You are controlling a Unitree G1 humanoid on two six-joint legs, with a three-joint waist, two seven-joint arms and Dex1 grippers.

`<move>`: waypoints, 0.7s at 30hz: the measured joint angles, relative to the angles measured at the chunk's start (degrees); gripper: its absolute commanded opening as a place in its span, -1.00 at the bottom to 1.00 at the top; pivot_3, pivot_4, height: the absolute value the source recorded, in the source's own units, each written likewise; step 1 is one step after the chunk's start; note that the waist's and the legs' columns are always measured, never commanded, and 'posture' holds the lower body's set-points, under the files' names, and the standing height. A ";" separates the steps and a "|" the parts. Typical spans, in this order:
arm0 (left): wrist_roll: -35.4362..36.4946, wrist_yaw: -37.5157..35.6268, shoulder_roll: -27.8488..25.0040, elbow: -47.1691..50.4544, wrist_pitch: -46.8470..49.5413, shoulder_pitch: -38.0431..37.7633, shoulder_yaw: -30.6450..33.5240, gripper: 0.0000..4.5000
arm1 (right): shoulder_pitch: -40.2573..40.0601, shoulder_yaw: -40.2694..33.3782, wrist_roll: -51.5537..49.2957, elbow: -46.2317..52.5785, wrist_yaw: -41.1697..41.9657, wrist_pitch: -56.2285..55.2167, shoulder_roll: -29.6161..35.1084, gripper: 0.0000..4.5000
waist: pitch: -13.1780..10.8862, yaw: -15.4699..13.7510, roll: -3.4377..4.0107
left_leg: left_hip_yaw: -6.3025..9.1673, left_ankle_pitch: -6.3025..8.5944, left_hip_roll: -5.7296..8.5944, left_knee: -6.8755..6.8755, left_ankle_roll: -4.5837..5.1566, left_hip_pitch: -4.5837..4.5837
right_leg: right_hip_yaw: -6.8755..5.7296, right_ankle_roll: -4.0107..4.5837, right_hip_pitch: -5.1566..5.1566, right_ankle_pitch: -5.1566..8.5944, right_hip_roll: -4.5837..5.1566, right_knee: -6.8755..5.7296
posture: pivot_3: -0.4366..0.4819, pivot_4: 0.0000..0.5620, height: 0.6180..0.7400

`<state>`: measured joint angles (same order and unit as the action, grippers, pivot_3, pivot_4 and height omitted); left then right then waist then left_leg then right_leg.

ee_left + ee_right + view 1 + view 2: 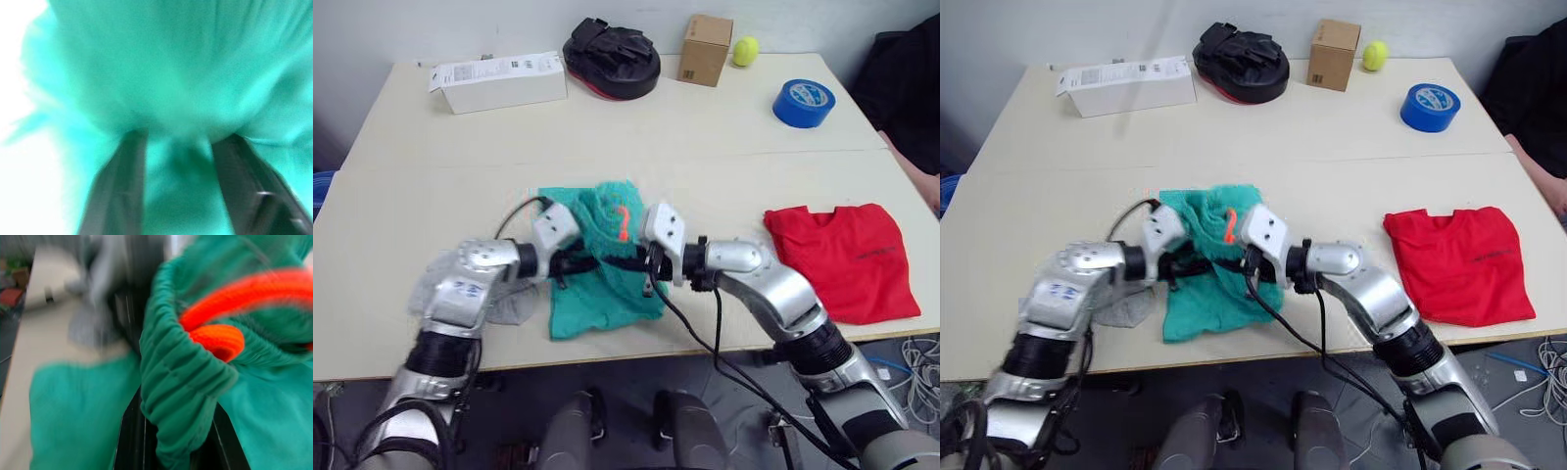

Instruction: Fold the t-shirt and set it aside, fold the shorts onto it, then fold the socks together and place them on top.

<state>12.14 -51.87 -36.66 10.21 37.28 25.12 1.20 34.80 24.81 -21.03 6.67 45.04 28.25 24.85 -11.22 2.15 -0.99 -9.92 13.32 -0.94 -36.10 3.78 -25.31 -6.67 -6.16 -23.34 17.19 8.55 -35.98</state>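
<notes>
Centre of the head views, near the table's (401,323) front edge: the shorts (597,304), teal, bunched and partly lifted, orange drawstring (623,223) showing at the raised waistband. Both grippers work on this garment. Left gripper (570,264) comes in from frame left; its wrist view shows the two black fingers (120,191) spread fairly wide with teal cloth bulging between them, so whether they actually pinch it I cannot tell. Right gripper (649,266) comes in from frame right; its wrist view has the gathered elastic waistband (181,382) sitting between the fingers, which look closed onto that band. Judgement: holding the waistband at two points lets the arms carry one end over the other for the fold.

T-shirt (847,259) lies at right of frame, red, already folded to a compact rectangle and well apart from the shorts: step one looks done, and this is the stack base. Socks (509,308): a grey patch just beside the shorts' left edge, partly under the left forearm, untouched.

Upper part of frame: white box (499,80), black padded mitt (612,57), cardboard box (706,49), yellow ball (745,50), blue tape roll (803,103), all far from the work.
</notes>
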 measured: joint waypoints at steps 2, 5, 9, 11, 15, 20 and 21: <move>3.54 -1.62 -3.03 3.97 2.74 -2.90 3.44 0.65 | 0.85 0.16 1.67 -1.20 1.20 -1.37 -0.95 -1.00 | 0.00 0.05 0.00 | -0.02 0.00 0.00 0.02 0.00 0.01 | 0.00 0.00 -0.01 0.00 -0.02 -0.01 | -0.05 -0.47 1.00; 7.67 -3.22 -6.85 7.83 5.90 -7.05 7.83 0.81 | 2.35 0.96 4.41 -3.01 3.49 -3.99 -1.87 -0.62 | 0.00 -0.01 0.00 | -0.03 -0.01 -0.01 0.03 -0.06 0.02 | 0.00 0.00 -0.03 0.00 -0.06 0.00 | -0.05 -0.47 1.00; 8.84 -2.41 -9.89 8.60 6.66 -9.75 11.57 0.81 | 2.35 1.69 4.33 -4.54 8.16 -4.52 -3.92 -0.02 | 0.00 -0.48 0.01 | -0.03 -0.03 0.01 0.06 -0.13 0.01 | 0.05 0.02 -0.09 0.00 -0.04 0.00 | -0.05 -0.47 1.00; 8.88 -1.27 -10.16 8.42 6.32 -9.73 11.88 0.81 | 2.35 1.22 1.07 -3.34 11.12 -2.99 -4.80 0.31 | 0.00 -0.56 0.01 | -0.03 -0.02 0.02 0.10 -0.14 0.01 | 0.08 0.03 -0.10 -0.01 -0.01 0.02 | -0.05 -0.47 1.00; 9.01 -0.13 -10.17 6.69 5.81 -7.76 11.65 0.81 | 3.24 -2.13 -3.73 -1.98 14.75 0.76 -4.69 0.78 | 0.00 -0.57 0.01 | -0.04 -0.02 0.03 0.18 -0.19 -0.01 | 0.13 0.07 -0.21 -0.03 -0.02 0.02 | -0.05 -0.47 1.00; 12.57 -0.20 -8.70 6.31 7.19 0.55 9.66 0.81 | 5.11 -10.15 -9.91 -1.36 16.78 7.74 -0.31 0.78 | 0.00 -0.70 0.00 | -0.05 -0.02 0.04 0.22 -0.20 -0.03 | 0.12 0.08 -0.19 -0.04 0.01 0.08 | -0.05 -0.47 1.00; 13.80 -0.17 -8.18 6.26 8.07 2.01 9.63 0.81 | 5.22 -11.51 -10.72 -1.05 16.86 8.69 0.51 0.78 | 0.00 -0.63 0.00 | -0.05 -0.02 0.04 0.23 -0.20 -0.02 | 0.12 0.08 -0.20 -0.04 0.00 0.08 | -0.05 -0.47 1.00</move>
<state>25.95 -52.04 -44.84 16.48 45.35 27.13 10.83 40.03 13.30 -31.75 5.62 61.90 36.95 25.36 -11.23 1.52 -0.99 -9.97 13.31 -0.90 -35.87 3.58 -25.33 -6.55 -6.09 -23.53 17.15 8.55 -35.90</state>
